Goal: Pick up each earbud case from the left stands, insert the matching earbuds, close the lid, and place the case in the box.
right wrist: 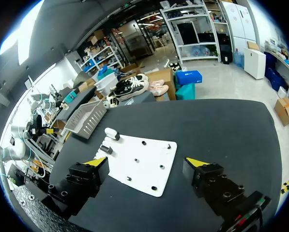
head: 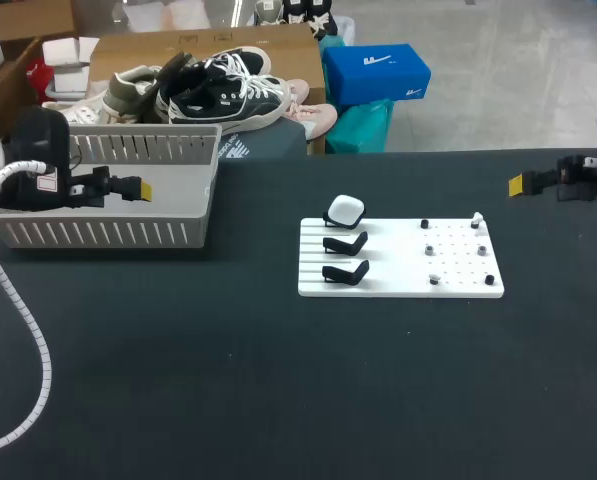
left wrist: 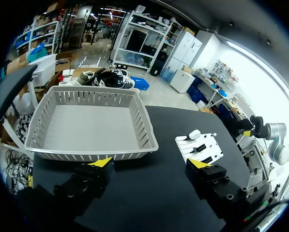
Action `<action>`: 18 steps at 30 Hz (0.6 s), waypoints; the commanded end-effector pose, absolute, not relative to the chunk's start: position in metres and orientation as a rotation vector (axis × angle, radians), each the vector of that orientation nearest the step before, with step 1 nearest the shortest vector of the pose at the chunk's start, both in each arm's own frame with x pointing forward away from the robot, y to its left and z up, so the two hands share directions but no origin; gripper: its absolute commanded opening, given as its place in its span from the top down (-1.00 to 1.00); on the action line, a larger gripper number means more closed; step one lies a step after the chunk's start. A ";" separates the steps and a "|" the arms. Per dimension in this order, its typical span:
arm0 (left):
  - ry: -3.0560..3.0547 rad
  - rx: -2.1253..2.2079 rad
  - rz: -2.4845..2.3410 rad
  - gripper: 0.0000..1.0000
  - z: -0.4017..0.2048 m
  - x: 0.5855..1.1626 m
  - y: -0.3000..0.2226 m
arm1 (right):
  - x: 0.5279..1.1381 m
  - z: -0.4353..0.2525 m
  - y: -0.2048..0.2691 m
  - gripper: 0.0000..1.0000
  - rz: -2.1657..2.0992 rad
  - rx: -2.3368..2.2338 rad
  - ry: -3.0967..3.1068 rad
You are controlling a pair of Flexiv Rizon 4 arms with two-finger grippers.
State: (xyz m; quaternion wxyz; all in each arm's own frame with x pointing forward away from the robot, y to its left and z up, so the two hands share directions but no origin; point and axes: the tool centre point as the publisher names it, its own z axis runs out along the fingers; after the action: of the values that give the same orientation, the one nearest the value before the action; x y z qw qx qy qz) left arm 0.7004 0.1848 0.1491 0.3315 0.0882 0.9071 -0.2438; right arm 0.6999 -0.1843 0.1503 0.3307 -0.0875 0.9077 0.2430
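Left gripper (left wrist: 150, 163) and right gripper (right wrist: 147, 161) are open, empty; the seemingly smooth case (head: 345, 209) may slip if pinched off-centre.

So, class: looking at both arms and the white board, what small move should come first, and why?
Probably move the left arm, jaws open, from by the grey basket toward the white earbud case. It sits on the farthest of three black stands; the other two stand empty, and neither arm holds anything.
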 end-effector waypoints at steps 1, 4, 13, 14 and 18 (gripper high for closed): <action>2.373 0.231 -0.637 -1.00 0.150 0.700 0.185 | 0.701 0.150 -0.186 -1.00 0.643 -0.234 2.372; 2.373 0.231 -0.637 -1.00 0.150 0.700 0.185 | 0.701 0.150 -0.186 -1.00 0.643 -0.234 2.372; 2.373 0.231 -0.637 -1.00 0.150 0.700 0.185 | 0.701 0.150 -0.186 -1.00 0.643 -0.234 2.372; 2.373 0.231 -0.637 -1.00 0.150 0.700 0.185 | 0.701 0.150 -0.186 -1.00 0.643 -0.234 2.372; 2.369 0.331 -0.698 -1.00 0.148 0.709 0.189 | 0.701 0.150 -0.186 -1.00 0.643 -0.234 2.372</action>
State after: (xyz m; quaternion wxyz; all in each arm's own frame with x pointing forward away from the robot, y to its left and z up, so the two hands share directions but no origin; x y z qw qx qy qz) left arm 0.6999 0.1841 0.1485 0.3319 0.0982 0.9067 -0.2410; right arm 0.6999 -0.1843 0.1503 0.3307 -0.0875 0.9077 0.2430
